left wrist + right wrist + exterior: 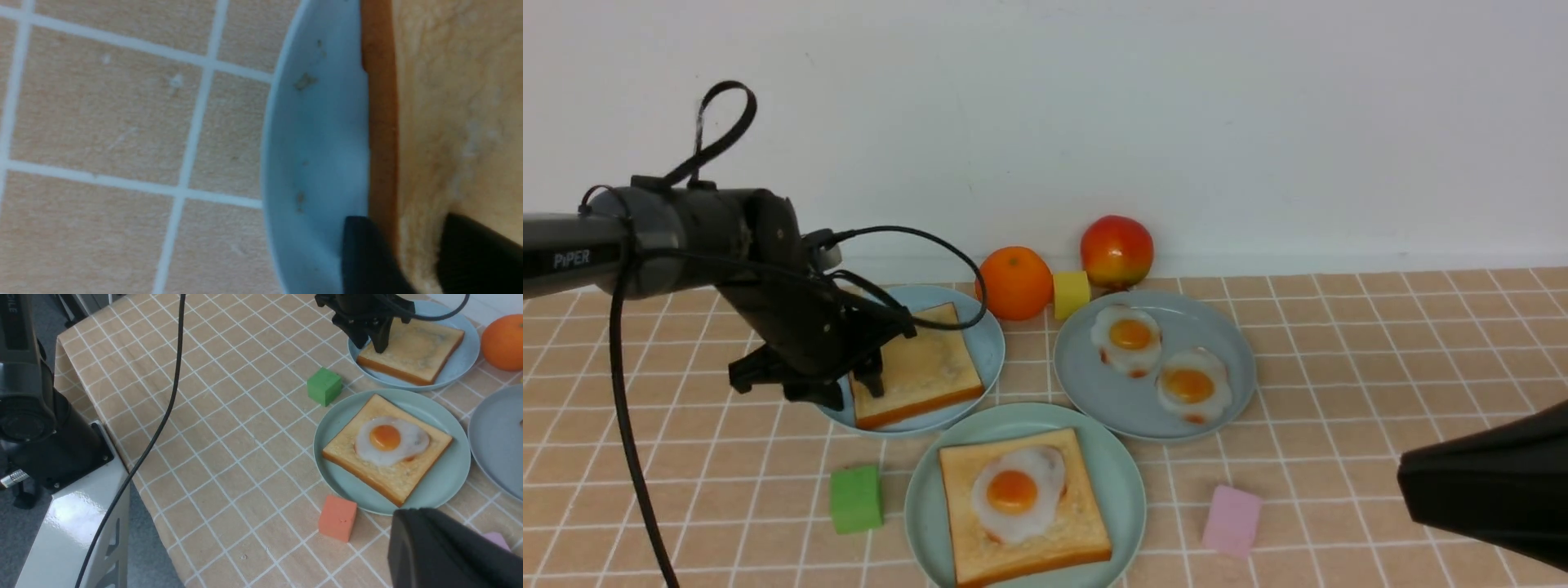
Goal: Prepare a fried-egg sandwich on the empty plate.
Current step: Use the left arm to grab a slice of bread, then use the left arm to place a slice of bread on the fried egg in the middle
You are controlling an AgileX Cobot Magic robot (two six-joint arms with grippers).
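The mint-green plate [1123,474] [449,486] at the front centre holds a toast slice [1078,531] with a fried egg [1017,490] on top. A second toast slice [931,367] [449,102] lies on the light blue plate [988,343] [318,143] behind it on the left. My left gripper [849,390] [408,253] is down at that slice's left edge. One finger presses the crust and the other the top face, closing on the slice. My right gripper [1405,482] [394,522] hangs shut and holds nothing at the front right.
A grey-blue plate [1094,392] with two more fried eggs sits at the right. An orange [1014,282], a yellow cube [1071,294] and an apple [1116,250] line the wall. Green [856,498], pink [1232,519] and orange-red [337,517] cubes flank the mint plate.
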